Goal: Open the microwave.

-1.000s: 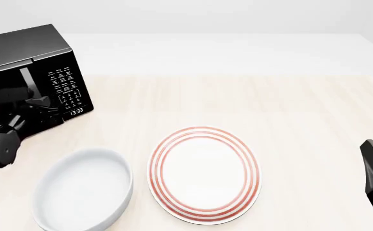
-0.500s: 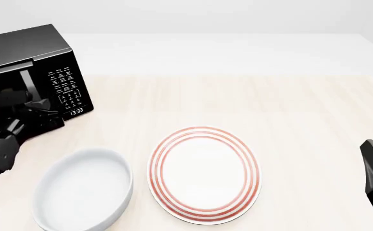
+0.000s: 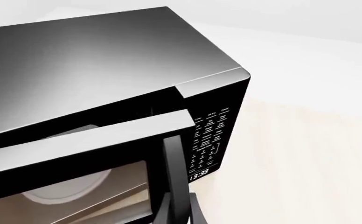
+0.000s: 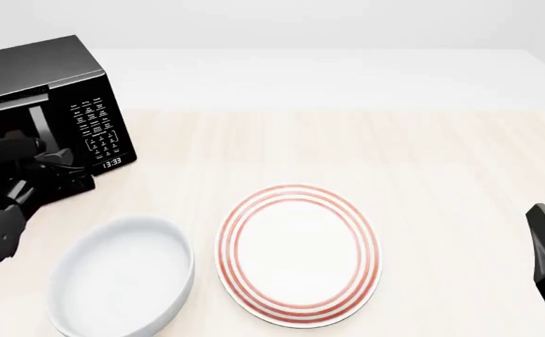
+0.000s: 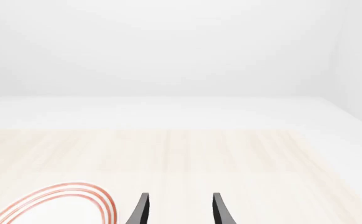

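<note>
White and deep, a bowl (image 4: 121,275) is sitting nearest to the arms on the pale wooden counter (image 4: 347,147), at about 7 o'clock in the front view. Just beside it, toward 6 o'clock, a white plate with red rings (image 4: 300,253) is lying flat; the two are close but not touching. The edge of this plate is also showing in the right wrist view (image 5: 56,205).

At 4 o'clock the right hand (image 5: 177,211) is resting low at the counter's edge, well apart from the plate. Its two dark fingers (image 5: 140,211) are standing apart with bare counter between them, so it is released and grasping nothing.

Farther away, at about 10 o'clock, the microwave (image 4: 43,91) is standing on the counter, a glossy black box with a white-lettered keypad (image 4: 93,126) and a clock display. Its door (image 3: 75,172) is swinging a little out from the body, with a gap along the top edge, and a white turntable plate (image 3: 69,189) is showing through the window. The left hand (image 4: 53,156) is sitting at the vertical bar handle (image 3: 173,182). Its fingers are merging with the black door, so I cannot tell if they are clenched on the handle.
</note>
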Tool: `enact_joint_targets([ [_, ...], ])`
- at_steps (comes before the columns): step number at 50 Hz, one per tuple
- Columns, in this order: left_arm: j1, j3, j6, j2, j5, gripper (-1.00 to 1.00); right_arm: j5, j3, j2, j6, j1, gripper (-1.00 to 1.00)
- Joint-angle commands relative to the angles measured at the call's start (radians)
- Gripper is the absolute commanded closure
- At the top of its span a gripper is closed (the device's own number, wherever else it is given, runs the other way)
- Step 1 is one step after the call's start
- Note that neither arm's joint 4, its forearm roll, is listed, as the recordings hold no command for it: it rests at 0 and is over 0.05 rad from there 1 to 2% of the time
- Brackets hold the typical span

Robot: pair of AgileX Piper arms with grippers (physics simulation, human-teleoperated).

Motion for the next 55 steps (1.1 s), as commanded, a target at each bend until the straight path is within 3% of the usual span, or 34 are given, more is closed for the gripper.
enact_joint_targets([
  [1, -0.015, -0.009, -0.009, -0.051, -0.017, 1.0, 0.0, 0.0, 0.0, 0.0, 0.0, -1.0],
  [55, -0.056, 0.074, -0.026, -0.109, -0.088, 1.0, 0.0, 0.0, 0.0, 0.0, 0.0, -1.0],
])
